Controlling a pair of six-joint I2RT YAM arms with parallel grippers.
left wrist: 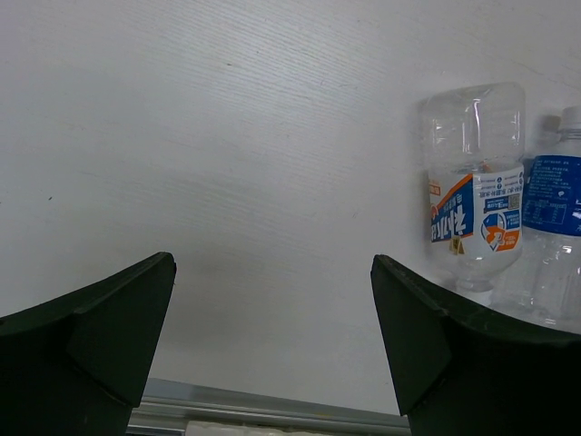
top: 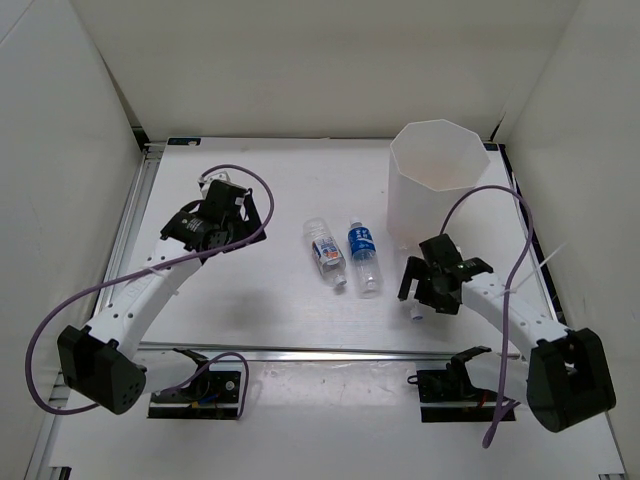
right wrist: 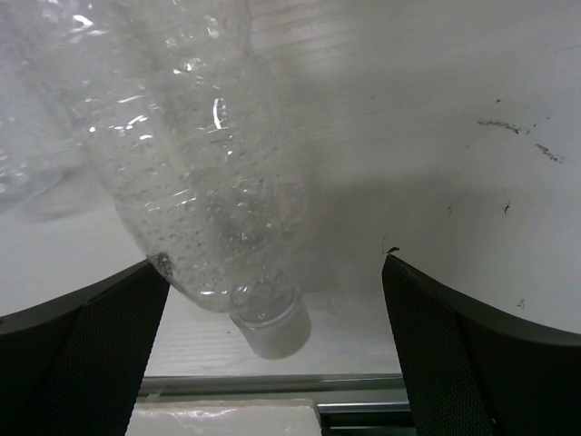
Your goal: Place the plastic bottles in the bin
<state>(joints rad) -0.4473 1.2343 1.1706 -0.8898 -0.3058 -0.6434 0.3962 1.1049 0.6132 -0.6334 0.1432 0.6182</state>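
Hovering with jaws spread, right gripper (right wrist: pixel 277 268) straddles the clear unlabelled bottle (right wrist: pixel 195 163) lying off-centre, lower right of the top view below the bin (top: pixel 432 208); closing may squirt it sideways

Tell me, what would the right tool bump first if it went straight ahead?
Most likely the clear unlabelled bottle, lying just ahead of the right tool; depth is unclear.
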